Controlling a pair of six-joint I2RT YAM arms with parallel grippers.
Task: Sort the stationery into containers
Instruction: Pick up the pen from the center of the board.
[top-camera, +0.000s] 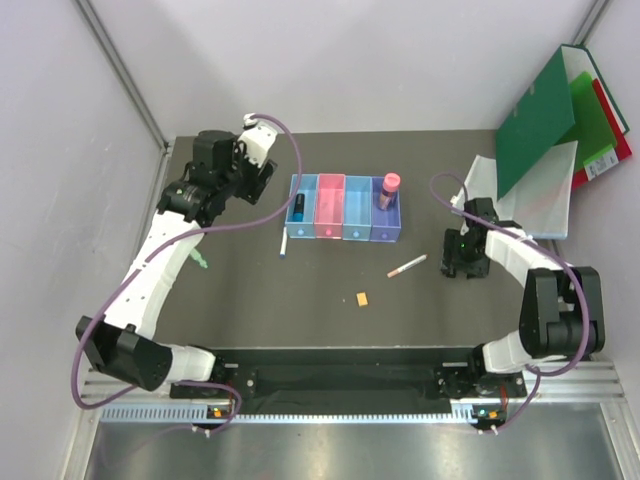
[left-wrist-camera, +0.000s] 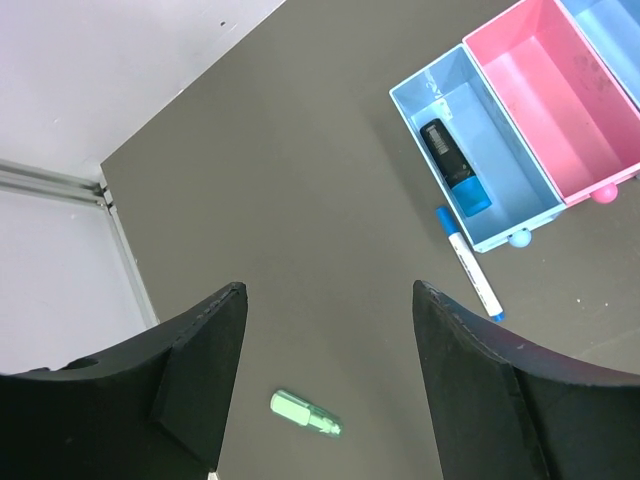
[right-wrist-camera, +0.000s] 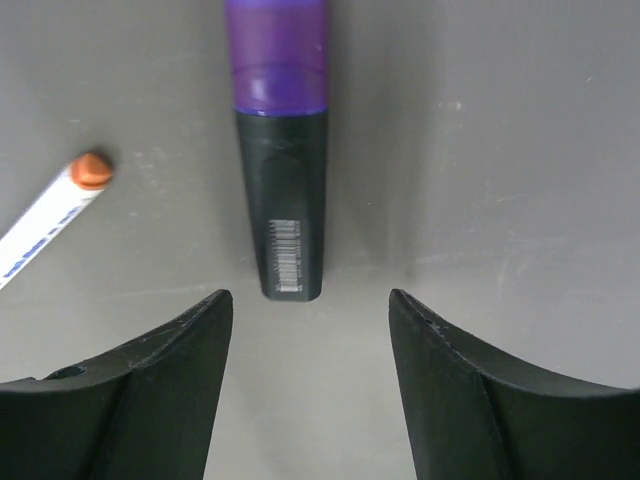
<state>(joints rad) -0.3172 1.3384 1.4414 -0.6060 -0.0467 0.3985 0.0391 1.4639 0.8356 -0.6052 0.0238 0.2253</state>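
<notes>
A row of four light blue and pink bins (top-camera: 330, 207) stands mid-table. The black marker with cyan cap (top-camera: 299, 208) lies in the leftmost bin (left-wrist-camera: 525, 190). The pink-capped tube (top-camera: 388, 190) stands in the rightmost bin. The white-blue pen (left-wrist-camera: 468, 262) lies just outside the leftmost bin. The pinkish pen (top-camera: 406, 266) and the orange block (top-camera: 362, 299) lie on the table. My right gripper (right-wrist-camera: 310, 295) is open, low over the near end of the purple marker (right-wrist-camera: 280, 150). My left gripper (left-wrist-camera: 330, 290) is open and empty, high above the table left of the bins.
A small green piece (left-wrist-camera: 305, 414) lies on the table far below my left fingers. Big green (top-camera: 535, 125) and red (top-camera: 618, 140) folders and a clear sheet (top-camera: 545, 205) lie at the back right. The wall stands to the left.
</notes>
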